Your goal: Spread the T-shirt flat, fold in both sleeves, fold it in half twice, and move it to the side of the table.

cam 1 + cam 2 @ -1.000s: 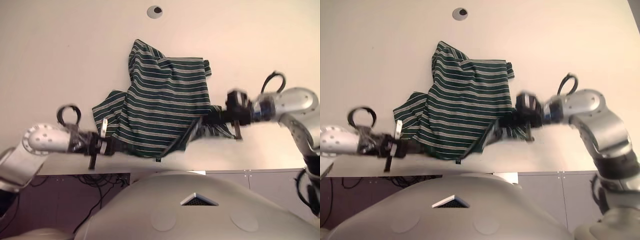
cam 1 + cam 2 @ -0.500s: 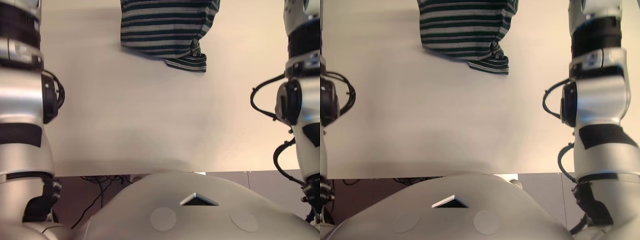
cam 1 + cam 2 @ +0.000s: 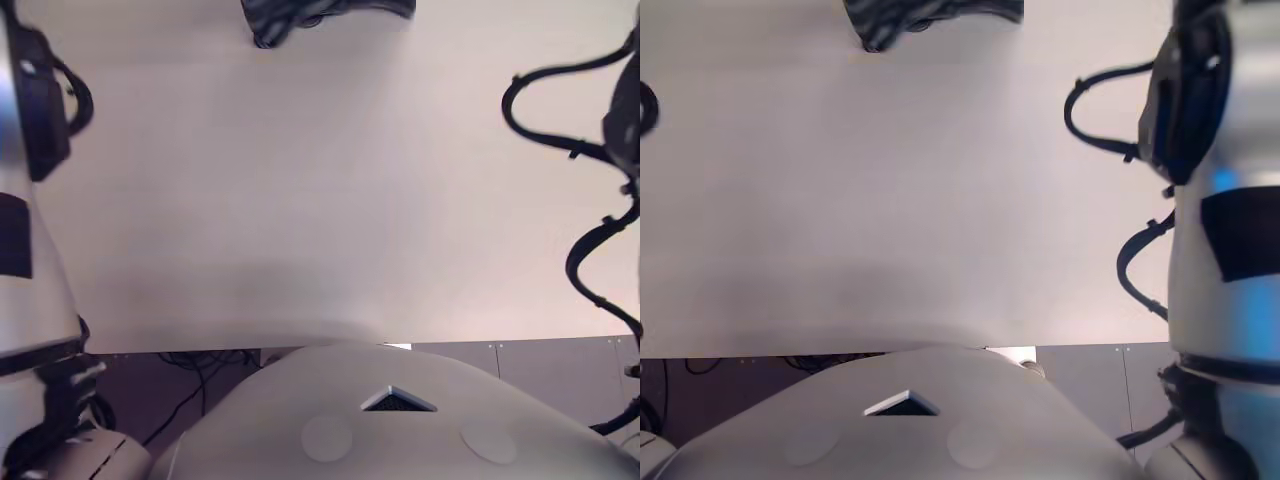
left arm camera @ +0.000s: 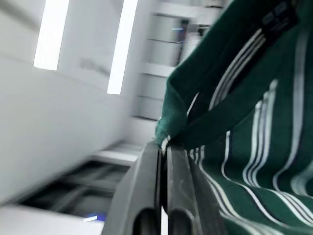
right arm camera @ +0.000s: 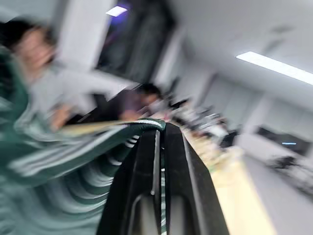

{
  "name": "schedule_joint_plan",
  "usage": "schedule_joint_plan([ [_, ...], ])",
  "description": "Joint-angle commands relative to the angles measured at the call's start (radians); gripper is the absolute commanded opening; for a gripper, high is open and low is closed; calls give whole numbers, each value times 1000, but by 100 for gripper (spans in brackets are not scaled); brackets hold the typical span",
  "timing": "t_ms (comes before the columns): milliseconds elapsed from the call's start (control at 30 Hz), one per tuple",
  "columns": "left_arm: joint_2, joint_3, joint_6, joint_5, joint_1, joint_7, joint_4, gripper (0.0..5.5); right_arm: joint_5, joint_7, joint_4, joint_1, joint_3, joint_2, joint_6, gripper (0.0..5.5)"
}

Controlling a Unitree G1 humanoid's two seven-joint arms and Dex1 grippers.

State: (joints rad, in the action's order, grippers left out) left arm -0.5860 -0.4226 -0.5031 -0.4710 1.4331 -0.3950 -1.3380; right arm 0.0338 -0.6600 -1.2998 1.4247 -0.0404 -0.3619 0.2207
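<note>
T-shirt: we see the green striped T-shirt (image 4: 254, 122) held up in the air. In the head views only its dark lowest part (image 3: 320, 12) shows, at the far end of the table.
Contact with the table: blurred, so we cannot tell whether that lowest part touches the top or hangs just above it.
Left gripper: the left gripper (image 4: 163, 147) has its two fingers pressed together, with a fold of the shirt's edge pinched at the tips.
Right gripper: the right gripper (image 5: 160, 129) is likewise clamped on a striped edge of the shirt, and the cloth falls away from it to one side.
Table: the pale table (image 3: 300, 200) lies beneath, stretching from the shirt back towards us.
Arms: the left arm (image 3: 25, 280) and the right arm (image 3: 1225, 230) stand at either side of the head views.
Step in hand: we judge this to be the spreading; no sleeve is folded yet.
Relation that matters: the shirt hangs below and between the two grippers, and we judge its held edge to run left to right. Neither arm is nearer, and the laying-down must draw the cloth towards our side.
Risk: in our judgement, an uneven descent would bunch the cloth.
</note>
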Motion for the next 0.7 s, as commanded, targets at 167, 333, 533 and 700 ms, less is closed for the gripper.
schedule_joint_plan([
  [167,-491,215,561,1119,-1310,-714,1572,0,532,-773,1337,-1158,-42,-458,-687,2],
  [333,-518,52,413,771,-1588,-645,1683,0,400,-859,1493,-1357,-137,-599,-641,2],
  [533,-474,80,425,590,-1714,-573,1747,0,288,-788,1607,-1498,-158,-615,-624,2],
  [700,-474,122,516,604,-1819,-553,1882,0,268,-745,1682,-1462,-178,-651,-736,2],
])
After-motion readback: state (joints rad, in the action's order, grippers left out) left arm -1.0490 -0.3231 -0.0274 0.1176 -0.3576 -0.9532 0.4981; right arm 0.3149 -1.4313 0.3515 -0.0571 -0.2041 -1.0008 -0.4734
